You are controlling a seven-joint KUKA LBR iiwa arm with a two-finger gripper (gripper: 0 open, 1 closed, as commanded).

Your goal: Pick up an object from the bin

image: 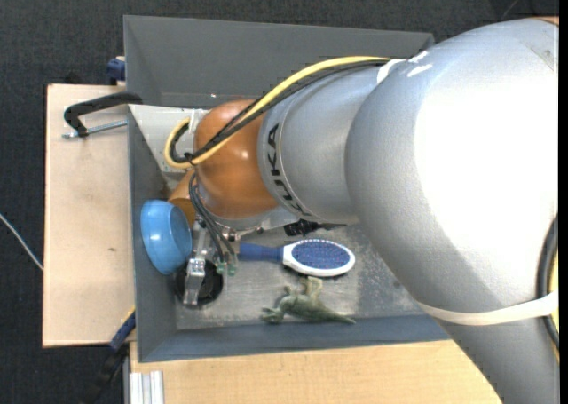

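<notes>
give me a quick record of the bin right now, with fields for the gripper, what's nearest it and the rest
bin: grey metal
gripper: low in the view's left part of the bin
nearest things: blue cup on its view-left side; small black thing right by it, toward the near wall
other things: blue and white hairbrush; green toy dinosaur by the near wall
held: cannot tell

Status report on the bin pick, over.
Pincer low at bin's left end, beside blue cup. Grip unclear. Blue brush, green dinosaur apart, view's right.

A bowl (162, 235) lies left of the brush (317, 257), toy dinosaur (306, 307) before it.
</notes>
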